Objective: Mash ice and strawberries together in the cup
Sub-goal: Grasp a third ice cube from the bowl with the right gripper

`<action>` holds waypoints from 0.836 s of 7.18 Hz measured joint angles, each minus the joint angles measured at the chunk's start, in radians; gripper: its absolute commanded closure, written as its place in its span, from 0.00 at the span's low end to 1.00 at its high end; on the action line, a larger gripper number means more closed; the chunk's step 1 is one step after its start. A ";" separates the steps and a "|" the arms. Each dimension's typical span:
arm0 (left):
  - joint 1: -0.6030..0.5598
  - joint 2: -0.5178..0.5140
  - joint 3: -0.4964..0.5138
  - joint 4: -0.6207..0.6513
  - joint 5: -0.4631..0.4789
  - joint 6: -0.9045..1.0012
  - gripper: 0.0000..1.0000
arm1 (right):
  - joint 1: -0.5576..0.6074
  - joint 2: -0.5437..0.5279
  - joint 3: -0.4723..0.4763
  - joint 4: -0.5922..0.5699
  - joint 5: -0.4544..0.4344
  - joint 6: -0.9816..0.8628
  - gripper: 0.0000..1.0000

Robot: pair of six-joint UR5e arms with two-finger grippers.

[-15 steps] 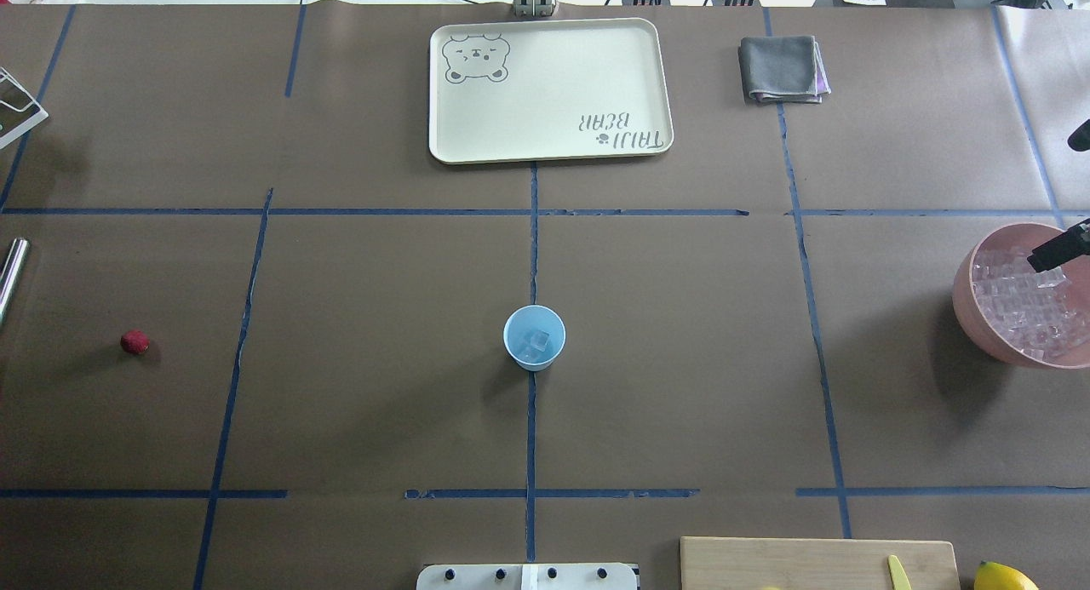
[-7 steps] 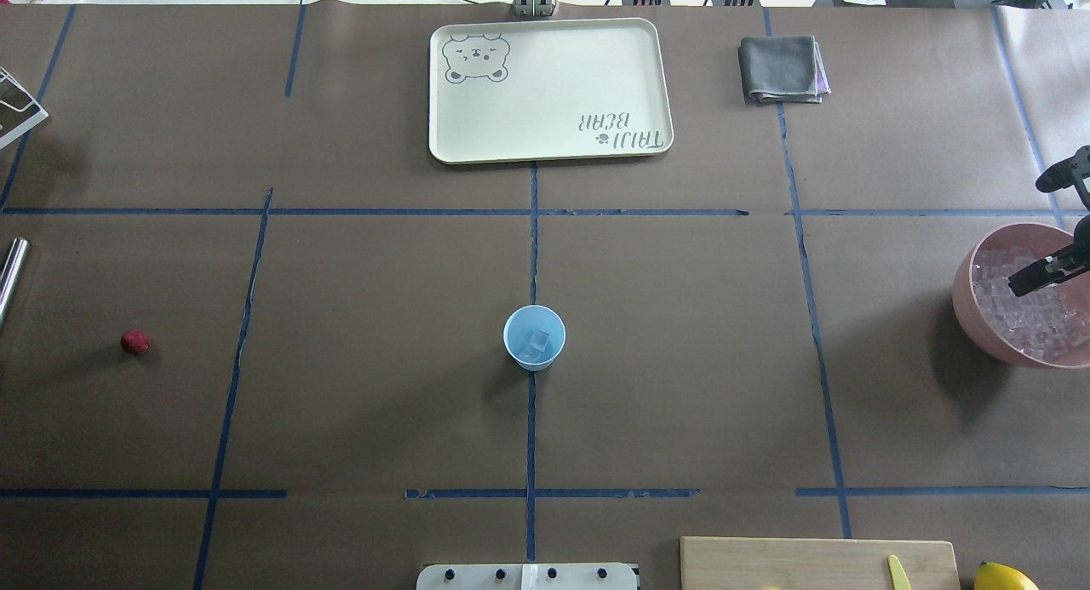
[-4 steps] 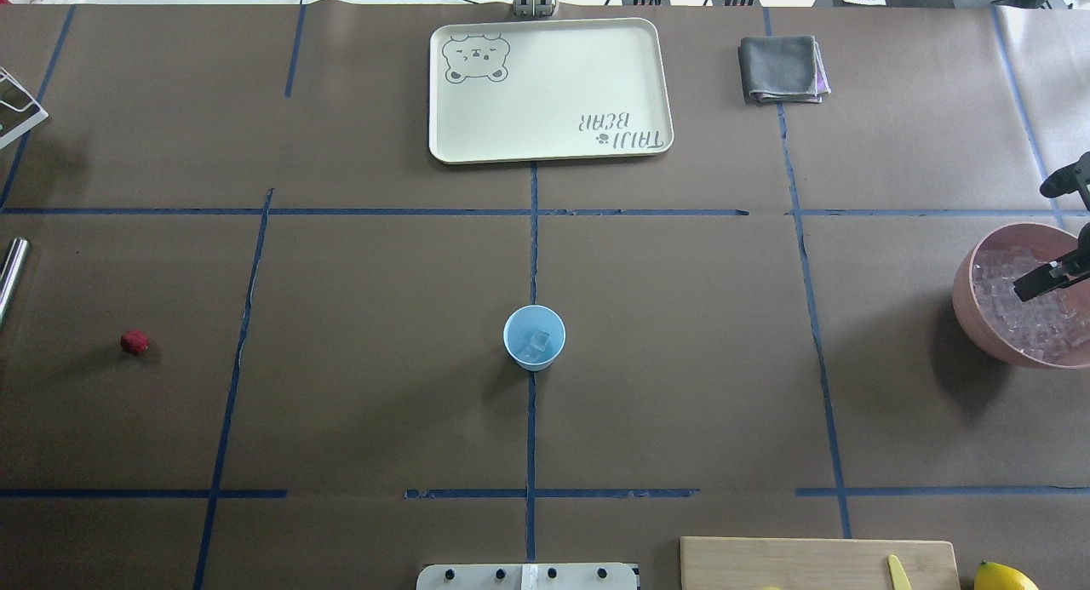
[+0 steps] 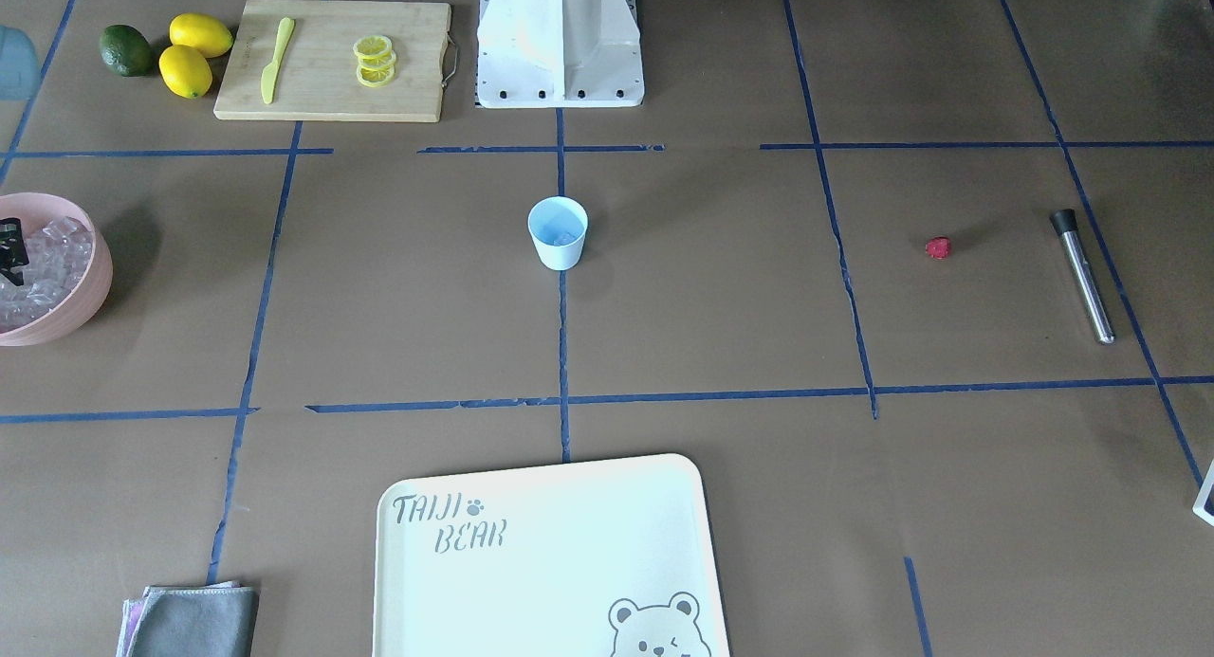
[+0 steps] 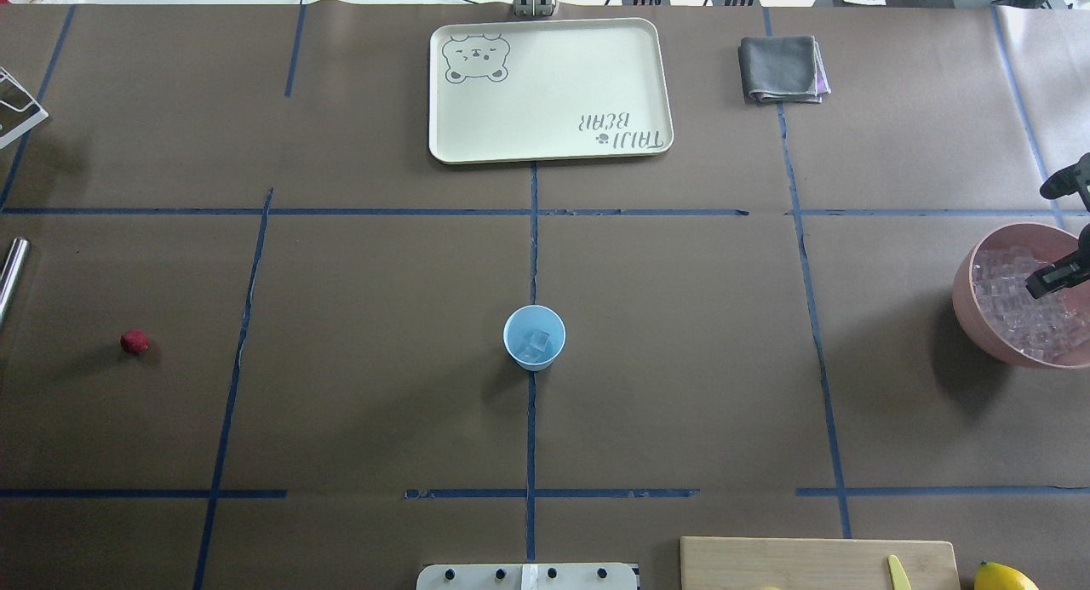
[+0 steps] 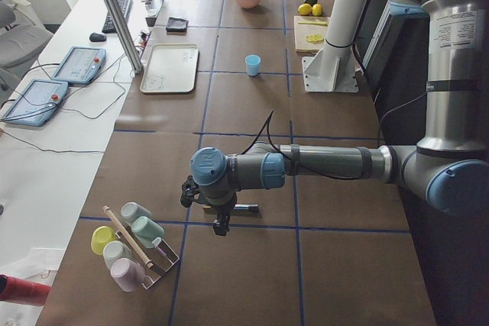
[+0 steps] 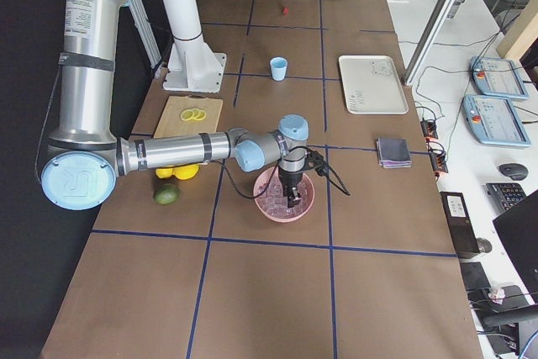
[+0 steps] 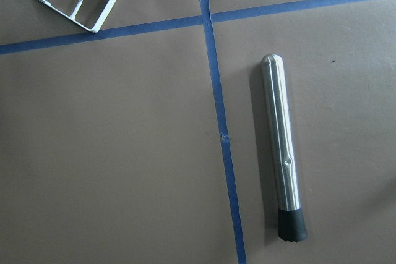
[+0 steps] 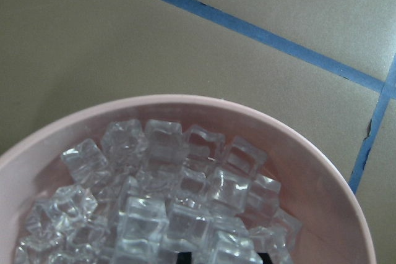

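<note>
The light-blue cup stands at the table's middle with a few clear ice pieces inside. The red strawberry lies alone far to its left. More ice fills the pink bowl at the right edge. My right gripper points down over that bowl. Its fingers are half open and closing, just above the ice. My left gripper hovers over a steel muddler at the left end. I cannot tell whether it is open.
A cream tray and a folded grey cloth lie at the far side. A cutting board with lemon slices and a yellow knife, two lemons and a lime sit near the robot base. A cup rack stands at the left end.
My right gripper has shifted over the pink bowl, first a little toward the cup, then back toward the table's right edge. The cup and the strawberry have not moved.
</note>
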 measured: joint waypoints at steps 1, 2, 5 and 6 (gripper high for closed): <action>0.000 -0.001 0.000 0.000 0.000 0.000 0.00 | 0.001 -0.001 0.001 0.000 0.002 -0.002 1.00; 0.001 -0.001 0.001 0.000 0.000 0.000 0.00 | 0.001 -0.002 0.004 0.000 0.003 -0.003 1.00; 0.001 -0.001 0.001 0.000 0.000 0.000 0.00 | 0.014 0.021 0.128 -0.143 0.014 -0.001 1.00; 0.001 -0.001 0.000 0.000 0.000 0.000 0.00 | 0.018 0.066 0.227 -0.298 0.018 0.003 1.00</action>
